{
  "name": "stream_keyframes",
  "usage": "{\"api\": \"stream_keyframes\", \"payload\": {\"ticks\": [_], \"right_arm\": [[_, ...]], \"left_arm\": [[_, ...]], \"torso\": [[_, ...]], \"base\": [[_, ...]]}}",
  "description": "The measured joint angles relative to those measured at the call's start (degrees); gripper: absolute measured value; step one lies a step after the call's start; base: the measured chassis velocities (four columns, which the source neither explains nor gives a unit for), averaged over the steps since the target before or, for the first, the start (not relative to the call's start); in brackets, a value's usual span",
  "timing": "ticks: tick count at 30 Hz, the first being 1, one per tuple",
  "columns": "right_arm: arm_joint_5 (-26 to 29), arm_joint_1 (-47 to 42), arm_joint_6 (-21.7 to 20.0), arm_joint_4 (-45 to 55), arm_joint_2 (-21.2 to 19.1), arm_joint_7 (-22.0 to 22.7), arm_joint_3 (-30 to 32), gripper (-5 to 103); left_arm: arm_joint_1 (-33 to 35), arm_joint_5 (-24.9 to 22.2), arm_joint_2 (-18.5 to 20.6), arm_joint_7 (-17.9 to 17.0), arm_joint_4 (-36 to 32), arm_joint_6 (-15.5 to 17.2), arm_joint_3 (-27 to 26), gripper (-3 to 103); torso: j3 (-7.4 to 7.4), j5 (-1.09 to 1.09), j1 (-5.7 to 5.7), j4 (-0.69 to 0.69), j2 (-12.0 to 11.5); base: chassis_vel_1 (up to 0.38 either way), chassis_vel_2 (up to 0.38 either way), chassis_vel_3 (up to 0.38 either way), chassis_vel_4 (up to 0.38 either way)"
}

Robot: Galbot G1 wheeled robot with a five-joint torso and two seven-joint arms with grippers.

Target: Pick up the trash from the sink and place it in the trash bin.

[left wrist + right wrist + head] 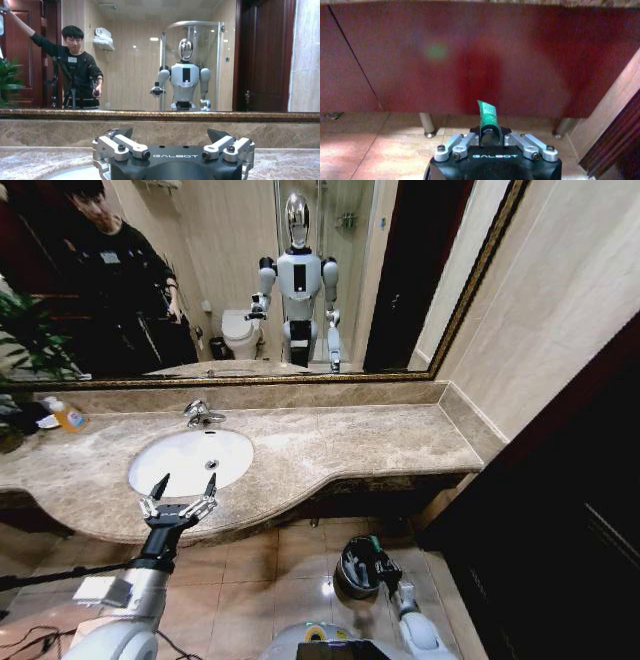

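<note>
Beige marble countertop (330, 445) surrounds the white oval sink (190, 458), where the left gripper (182, 488) hovers with fingers spread wide. Low over the dark round metal trash bin (352, 568), the right gripper (489, 135), marked GALBOT, clamps a green tube-like piece of trash (487, 113) whose long axis stands upright between the fingers.

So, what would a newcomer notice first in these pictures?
The left gripper hovers open at the front rim of the white sink in the marble counter. Low on the right, the right gripper is shut on a green piece of trash, beside the dark trash bin on the floor. A wide mirror behind the counter reflects the robot.
</note>
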Motion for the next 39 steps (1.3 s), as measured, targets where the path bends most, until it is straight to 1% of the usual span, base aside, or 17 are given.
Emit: {"api": "stream_keyframes", "payload": {"ticks": [3,4,6,9,10,12,13,14,15,16,18,20,21,25,27,30,39], "right_arm": [[0.65,0.31,-0.73,-0.56,0.08,-0.27,-0.16,20],[0.8,0.36,-1.21,-0.57,0.26,-0.42,-0.22,18],[0.88,0.39,-1.53,-0.59,0.47,-0.5,-0.33,20],[0.94,0.73,-1.67,-1.03,0.92,-0.51,-0.45,35],[0.94,0.73,-1.67,-1.03,0.92,-0.51,-0.45,35],[0.93,0.78,-1.66,-1.1,1.2,-0.28,-0.45,46],[0.93,0.78,-1.66,-1.1,1.2,-0.28,-0.45,46],[0.91,0.75,-1.66,-1.09,1.24,-0.17,-0.45,52],[0.88,0.69,-1.66,-1.04,1.26,-0.07,-0.47,52],[0.88,0.63,-1.66,-0.95,1.27,0.04,-0.48,63],[0.88,0.59,-1.66,-0.87,1.29,0.16,-0.47,63],[0.88,0.46,-1.67,-0.7,1.3,0.3,-0.46,74],[0.88,0.46,-1.67,-0.7,1.3,0.3,-0.46,74],[0.95,-0.05,-1.79,0.31,1.29,0.36,-0.43,94],[0.97,-0.15,-1.86,0.55,1.29,0.38,-0.42,94],[0.8,-0.57,-2.37,1.65,1.3,1.0,-0.42,100],[0.49,-1.7,-2.79,3.56,1.38,1.62,-0.43,100]], "left_arm": [[0.0,0.0,0.0,0.0,0.0,0.0,0.0,100],[0.0,0.0,0.0,0.0,0.0,0.0,0.0,100],[0.0,0.0,0.0,0.0,0.0,0.0,0.0,100],[0.0,0.0,0.0,0.0,0.0,0.0,0.0,100],[0.0,0.0,0.0,0.0,0.0,0.0,0.0,100],[0.0,0.0,0.0,0.0,0.0,0.0,0.0,100],[0.0,0.0,0.0,0.0,0.0,0.0,0.0,100],[0.0,0.0,0.0,0.0,0.0,0.0,0.0,100],[0.0,0.0,0.0,0.0,0.0,0.0,0.0,100],[0.0,0.0,0.0,0.0,0.0,0.0,0.0,100],[0.0,0.0,0.0,0.0,0.0,0.0,0.0,100],[0.0,0.0,0.0,0.0,0.0,0.0,0.0,100],[0.0,0.0,0.0,0.0,0.0,0.0,0.0,100],[0.0,0.0,0.0,0.0,0.0,0.0,0.0,100],[0.0,0.0,0.0,0.0,0.0,0.0,0.0,100],[0.0,0.0,0.0,0.0,0.0,0.0,0.0,100],[0.0,0.0,0.0,0.0,0.0,0.0,0.0,100]], "torso": [[0.0,-0.02,0.0,0.0,0.0],[0.0,-0.01,0.0,0.0,0.0],[0.0,0.0,0.0,0.0,0.0],[0.0,-0.01,0.0,0.0,0.0],[0.0,-0.01,0.0,0.0,0.0],[0.0,0.0,0.0,0.0,0.0],[0.0,0.0,0.0,0.0,0.0],[0.0,-0.01,0.0,0.0,0.0],[0.0,-0.01,0.0,0.0,0.0],[0.0,-0.01,0.0,0.0,0.0],[0.0,-0.01,0.0,0.0,0.0],[0.0,0.0,0.0,0.0,0.0],[0.0,0.0,0.0,0.0,0.0],[0.0,0.0,0.0,0.0,0.0],[0.0,-0.01,0.0,0.0,0.0],[0.0,-0.01,0.0,0.0,0.0],[0.0,0.0,-0.01,0.0,0.0]], "base": [[0.0,0.0,0.0,0.0],[0.0,0.0,0.0,0.0],[0.0,0.0,0.0,0.0],[0.0,0.0,0.0,0.0],[0.0,0.0,0.0,0.0],[0.0,0.0,0.0,0.0],[0.0,0.0,0.0,0.0],[0.0,0.0,0.0,0.0],[0.0,0.0,0.0,0.0],[0.0,0.0,0.0,0.0],[0.0,0.0,0.0,0.0],[0.0,0.0,0.0,0.0],[0.0,0.0,0.0,0.0],[0.0,0.0,0.0,0.0],[0.0,0.0,0.0,0.0],[0.0,0.0,0.0,0.0],[0.0,0.0,0.0,0.0]]}}
